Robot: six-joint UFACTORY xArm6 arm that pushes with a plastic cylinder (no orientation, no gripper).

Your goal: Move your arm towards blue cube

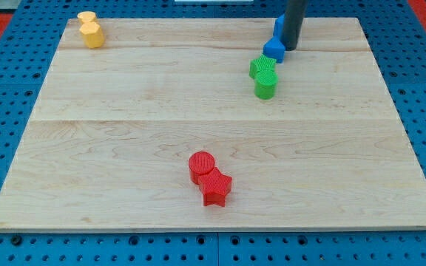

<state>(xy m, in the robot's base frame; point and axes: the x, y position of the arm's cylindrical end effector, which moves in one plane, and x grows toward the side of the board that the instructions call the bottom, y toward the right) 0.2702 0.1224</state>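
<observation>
Blue cube point(274, 50) | touching my tip point(291, 49) | tip's left

A pale wooden board point(161, 111) lies on a blue perforated base point(6, 89), with red at the top corners

My tip point(291, 49) stands just right of the cube point(274, 50), green blocks point(265, 86) below it, top right of board point(124, 133).

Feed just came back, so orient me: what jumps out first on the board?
My tip stands near the view's top right, right beside the blue cube. Two green blocks cluster just below it. A red cylinder and red star sit bottom centre; yellow blocks top left.
</observation>
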